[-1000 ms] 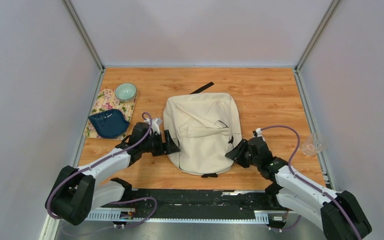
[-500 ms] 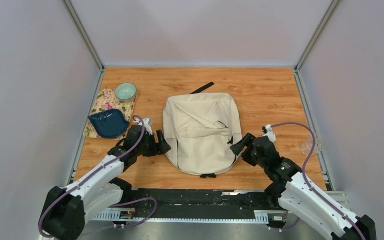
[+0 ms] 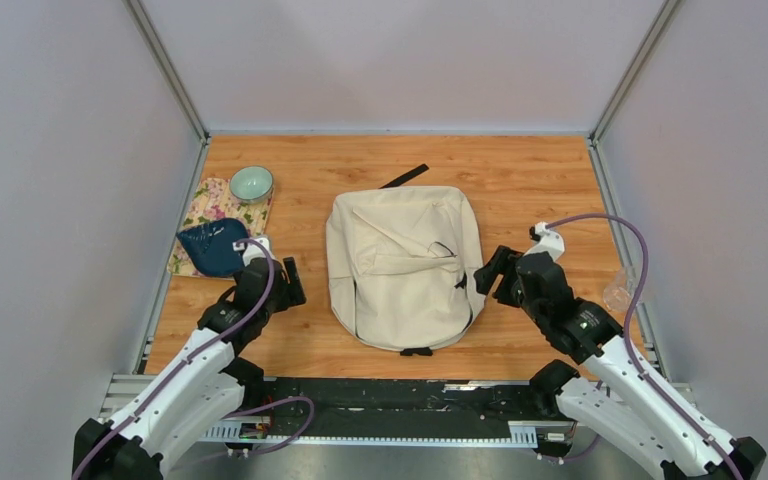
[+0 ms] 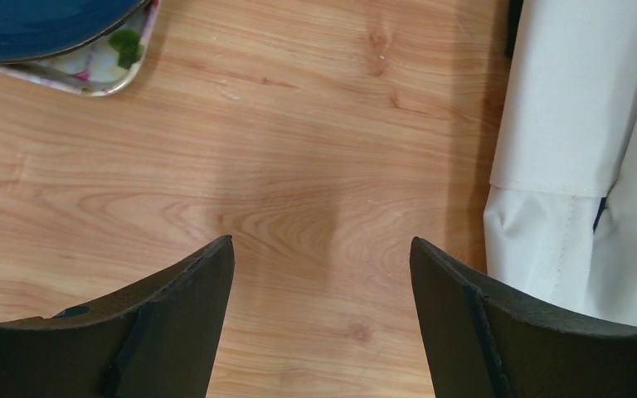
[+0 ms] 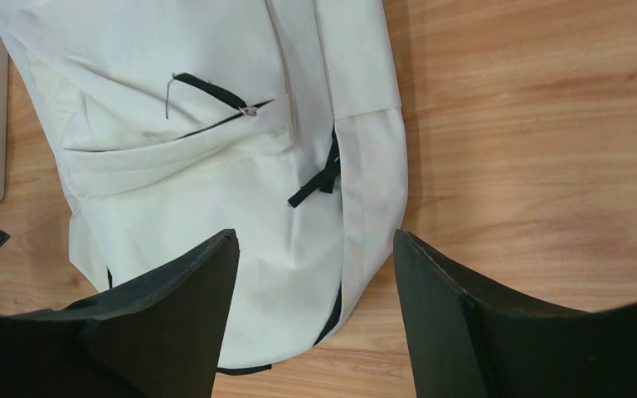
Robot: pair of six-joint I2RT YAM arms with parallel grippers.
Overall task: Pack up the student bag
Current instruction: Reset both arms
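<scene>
The cream student bag (image 3: 400,265) lies flat in the middle of the wooden table, front pocket up, with a black strap (image 3: 404,176) poking out at its far end. My left gripper (image 3: 290,283) hovers over bare wood left of the bag, open and empty. In the left wrist view the left gripper (image 4: 321,242) has the bag (image 4: 581,124) to its right, apart from it. My right gripper (image 3: 495,270) sits just off the bag's right edge, open. In the right wrist view the right gripper (image 5: 315,236) spans the bag's (image 5: 199,99) lower corner from above, holding nothing.
A floral mat (image 3: 210,205) at the left carries a dark blue dish (image 3: 215,248) and a pale green bowl (image 3: 251,182). A clear plastic cup (image 3: 620,290) stands at the table's right edge. Grey walls close the sides and back.
Both arms have drawn back from the bag's lower corners. The left gripper moved left onto bare wood. The right gripper opened, let go of the bag and moved right.
</scene>
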